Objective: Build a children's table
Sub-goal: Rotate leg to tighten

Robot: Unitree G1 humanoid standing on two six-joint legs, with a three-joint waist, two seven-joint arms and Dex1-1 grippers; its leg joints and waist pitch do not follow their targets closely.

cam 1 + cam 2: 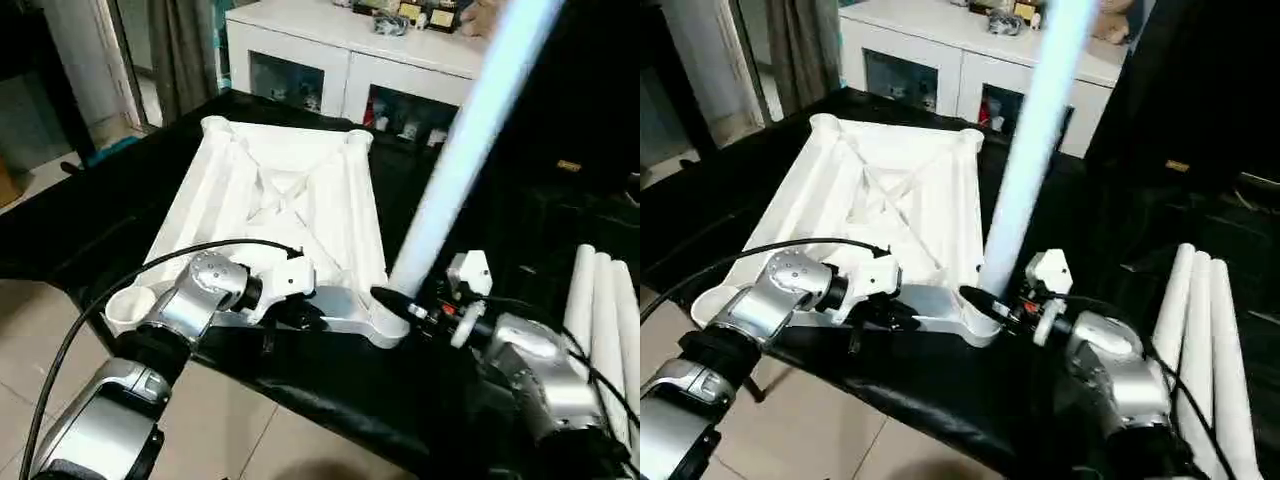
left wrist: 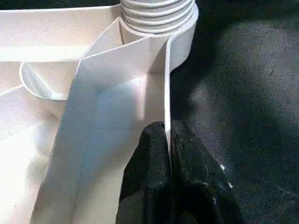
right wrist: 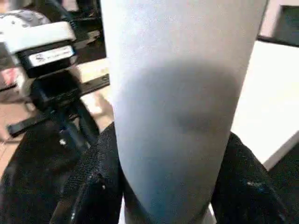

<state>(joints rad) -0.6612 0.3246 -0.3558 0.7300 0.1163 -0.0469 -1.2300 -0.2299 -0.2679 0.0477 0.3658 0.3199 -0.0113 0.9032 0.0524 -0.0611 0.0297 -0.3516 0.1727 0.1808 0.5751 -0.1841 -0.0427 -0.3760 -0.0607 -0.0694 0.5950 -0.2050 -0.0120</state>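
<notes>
The top (image 1: 290, 200) lies upside down on the black desk (image 1: 90, 220), ribs up, its long axis running from the robot away toward the white cabinet (image 1: 340, 50). A socket sits at each rounded corner; the near-left one (image 1: 125, 308) gapes empty at the desk's edge.

The left pincer (image 2: 167, 140) is all but shut, nipping the thin near wall of the top between its two black fingers, just beside the near-right socket (image 1: 385, 325). In its wrist view the ridged end of the leg shows seated in that socket, straight ahead of the fingertips.

That leg (image 1: 460, 150) is the thing in hand. Its foot meets the near-right socket and its long axis runs up and away from the robot, leaning to the right, not yet plumb. The right pincer (image 3: 163, 186) is half open around it, a finger pressed to each side of the tube low down, just above the socket, so it has the leg gripped. The right arm is plainly the nearer to it; the left only steadies the top.

I judge the next move turns on this lean: the leg must be brought square to the top before it will go home.

Three spare legs (image 1: 605, 320) lie side by side on the desk at far right, pointing away from the robot.
</notes>
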